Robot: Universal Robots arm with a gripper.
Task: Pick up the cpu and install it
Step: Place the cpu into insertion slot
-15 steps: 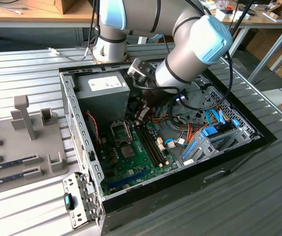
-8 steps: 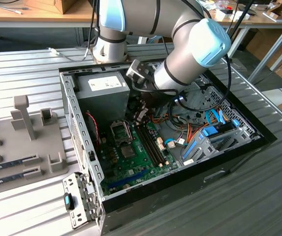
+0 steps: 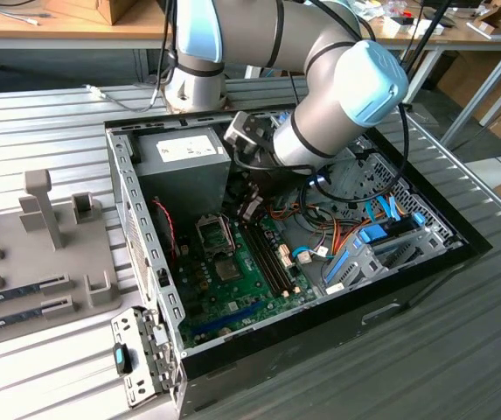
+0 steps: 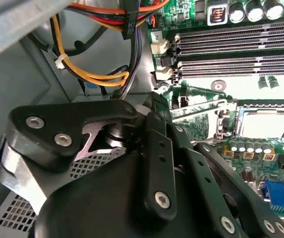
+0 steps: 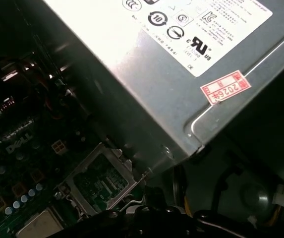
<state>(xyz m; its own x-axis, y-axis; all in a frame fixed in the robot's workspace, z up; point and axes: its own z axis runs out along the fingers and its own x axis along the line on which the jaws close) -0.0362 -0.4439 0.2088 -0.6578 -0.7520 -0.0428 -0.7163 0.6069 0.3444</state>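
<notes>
We are seeing the gripper (image 3: pixel 252 194) hanging over the board (image 3: pixel 233 271), just beside the power supply (image 3: pixel 184 157); finger state: shut on nothing.

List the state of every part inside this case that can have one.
computer case, lying flat, side open.
cpu, apparently lying in its socket, uncovered.
socket load plate, raised open.
memory slots, empty.
</notes>
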